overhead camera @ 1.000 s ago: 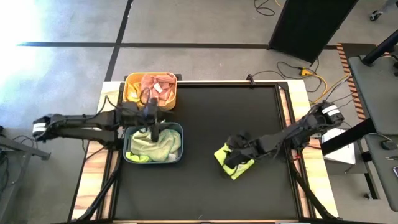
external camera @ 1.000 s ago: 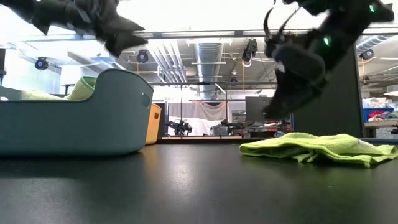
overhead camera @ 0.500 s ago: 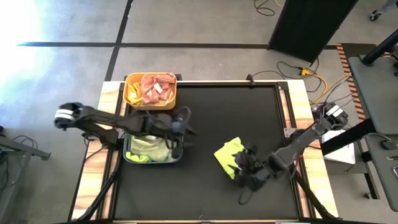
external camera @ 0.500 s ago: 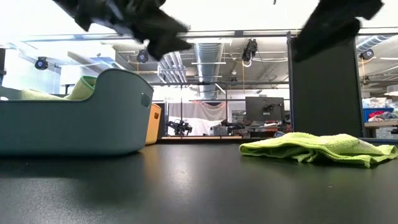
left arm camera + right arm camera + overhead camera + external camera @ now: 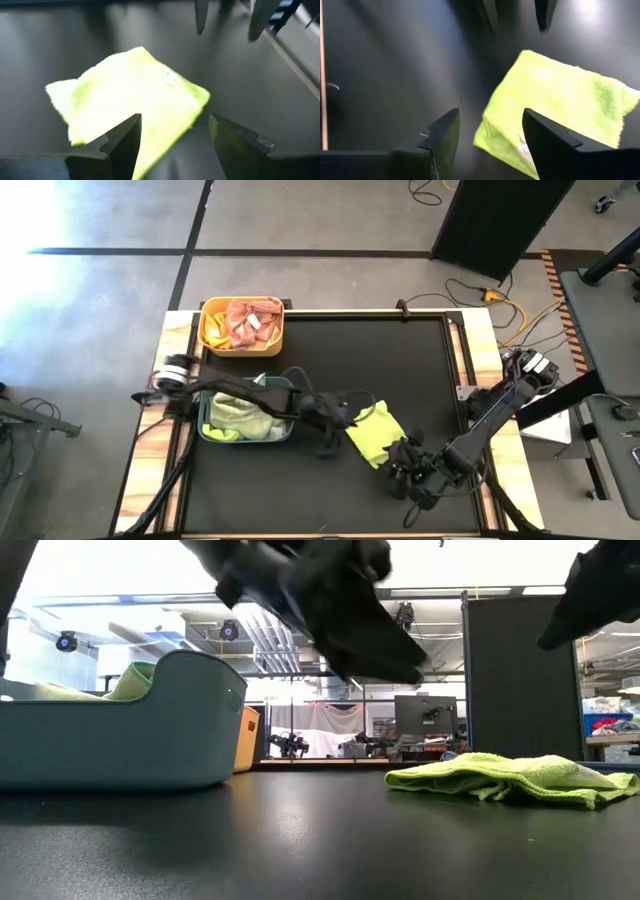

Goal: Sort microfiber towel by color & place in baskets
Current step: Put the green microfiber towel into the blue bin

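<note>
A yellow-green towel point(image 5: 375, 432) lies flat on the black table right of centre, also seen in the low view point(image 5: 510, 778). My left gripper point(image 5: 335, 423) hovers open just left of it, with the towel point(image 5: 130, 95) ahead of its fingers point(image 5: 174, 120). My right gripper point(image 5: 405, 477) is open too, near the towel's near-right corner, looking at the towel point(image 5: 555, 110) past its fingertips point(image 5: 491, 114). The blue-grey basket point(image 5: 285, 395) at the table's left holds green towels. The yellow-orange basket point(image 5: 210, 330) behind it holds pink ones.
Both baskets stand along the table's left side, the blue-grey one point(image 5: 120, 730) nearer than the orange one point(image 5: 247, 738). Bare black table surface point(image 5: 400, 360) stretches beyond and to the right of the towel. A wooden border point(image 5: 480, 350) frames the table.
My left gripper has swung from above the blue-grey basket toward the table's right, ending beside the towel. My right gripper has drawn back from over the towel toward the near edge. The towel itself has stayed where it was.
</note>
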Tool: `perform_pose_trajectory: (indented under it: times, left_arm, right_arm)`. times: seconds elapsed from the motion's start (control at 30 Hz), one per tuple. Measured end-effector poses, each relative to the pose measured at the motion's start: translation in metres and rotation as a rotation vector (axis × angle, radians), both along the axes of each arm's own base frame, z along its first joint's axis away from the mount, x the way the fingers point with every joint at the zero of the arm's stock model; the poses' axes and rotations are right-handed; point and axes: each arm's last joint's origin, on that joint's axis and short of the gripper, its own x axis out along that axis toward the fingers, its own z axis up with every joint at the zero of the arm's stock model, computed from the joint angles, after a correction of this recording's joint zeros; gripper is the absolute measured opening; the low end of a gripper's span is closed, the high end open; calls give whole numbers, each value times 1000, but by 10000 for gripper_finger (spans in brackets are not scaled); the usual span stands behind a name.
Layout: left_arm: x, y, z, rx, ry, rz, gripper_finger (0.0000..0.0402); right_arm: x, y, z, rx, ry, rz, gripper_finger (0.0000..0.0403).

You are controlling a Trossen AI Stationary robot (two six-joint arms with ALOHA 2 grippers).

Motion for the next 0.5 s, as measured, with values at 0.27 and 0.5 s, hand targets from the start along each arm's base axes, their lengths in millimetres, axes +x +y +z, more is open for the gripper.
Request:
perform_pose_trajectory:
  times: [0.27,0.5]
  left_arm:
    - [37,-1,-58,184,53,76,217]
    - [60,-2,-94,199,72,71,215]
  right_arm:
    - [-8,-3,-4,8,103,-8,204]
    - [-9,-3,-4,20,110,-14,206]
